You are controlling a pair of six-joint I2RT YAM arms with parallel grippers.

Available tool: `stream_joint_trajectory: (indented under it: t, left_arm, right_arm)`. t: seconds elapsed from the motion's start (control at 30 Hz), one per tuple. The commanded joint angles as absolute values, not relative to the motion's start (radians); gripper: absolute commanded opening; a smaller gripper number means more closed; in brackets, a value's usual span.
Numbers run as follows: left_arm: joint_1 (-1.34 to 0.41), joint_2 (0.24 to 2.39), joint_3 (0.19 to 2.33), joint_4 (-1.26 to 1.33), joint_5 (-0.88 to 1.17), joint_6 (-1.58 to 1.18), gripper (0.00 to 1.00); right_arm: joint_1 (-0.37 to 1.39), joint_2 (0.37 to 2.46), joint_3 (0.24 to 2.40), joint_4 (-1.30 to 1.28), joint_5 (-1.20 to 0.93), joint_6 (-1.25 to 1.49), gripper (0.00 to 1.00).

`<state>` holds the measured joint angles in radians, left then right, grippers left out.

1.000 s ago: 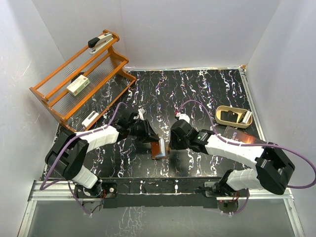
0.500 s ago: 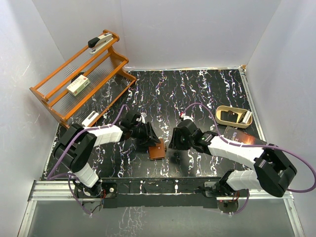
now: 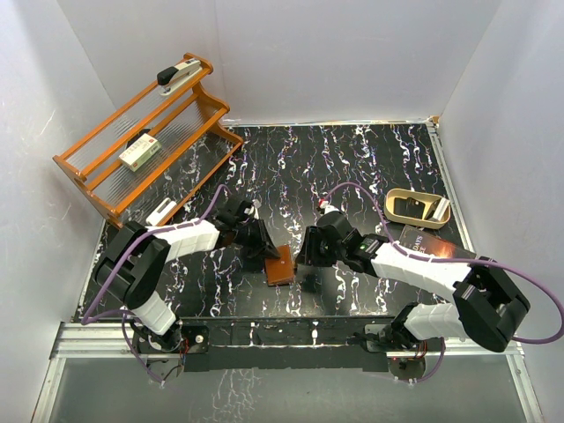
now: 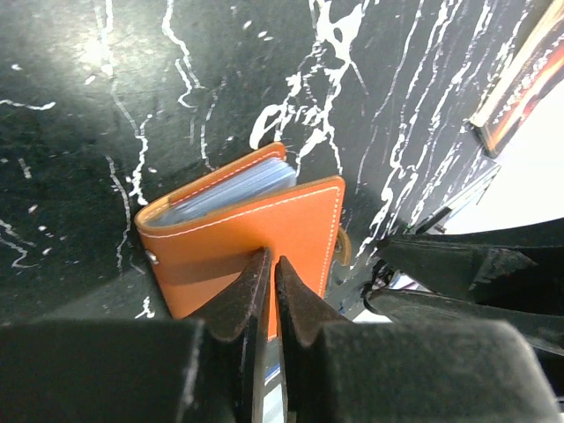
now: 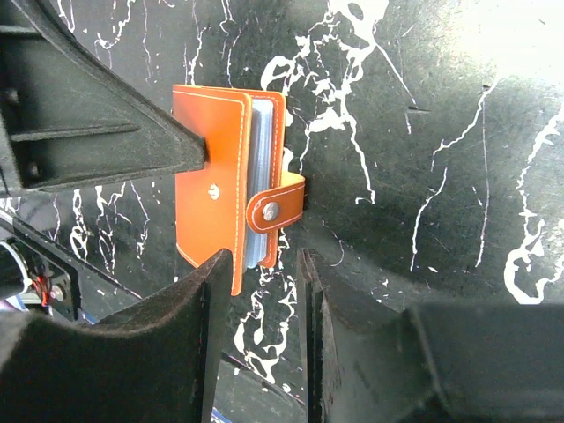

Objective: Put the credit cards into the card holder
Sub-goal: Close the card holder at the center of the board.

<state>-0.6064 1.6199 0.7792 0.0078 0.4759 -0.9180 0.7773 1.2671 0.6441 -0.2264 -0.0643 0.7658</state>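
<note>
The card holder (image 3: 281, 265) is a small orange-brown leather wallet lying folded on the black marbled table, between the two arms. Clear plastic sleeves show as a stack of edges inside its open side, seen also in the right wrist view. Its snap tab (image 5: 276, 208) curls round the edge, off the stud on the cover. My left gripper (image 4: 271, 261) is shut, its tips resting on the holder's cover (image 4: 264, 229). My right gripper (image 5: 262, 264) stands open at the holder's tab side, one fingertip (image 5: 216, 273) over the lower corner.
An orange wooden rack (image 3: 97, 172) at the back left carries a stapler (image 3: 179, 72) and a white-and-green box (image 3: 139, 154). A small white object (image 3: 160, 212) lies by its foot. A tan curved object (image 3: 417, 208) and a dark brown book (image 3: 432, 248) sit at the right.
The holder stood on edge between both grippers a second ago; now it lies flat and folded. My left gripper opened briefly, then shut onto the cover. The right gripper shifted slightly left.
</note>
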Motion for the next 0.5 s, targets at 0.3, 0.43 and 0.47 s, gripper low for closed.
stream_joint_trajectory:
  t: [0.3,0.43,0.47]
  left_arm:
    - [-0.620,1.599,0.711,0.033,0.471,-0.914,0.03]
    - [-0.621,1.615,0.700,0.030,0.457,-0.906,0.04]
    - [-0.621,1.617,0.700,0.029,0.455,-0.904,0.04]
  right_arm:
    - [0.759,1.337,0.701,-0.129,-0.113,0.739,0.36]
    - [0.755,1.374,0.706,-0.111,-0.141,0.724,0.38]
    - [0.754,1.382,0.709,-0.106,-0.148,0.723,0.38]
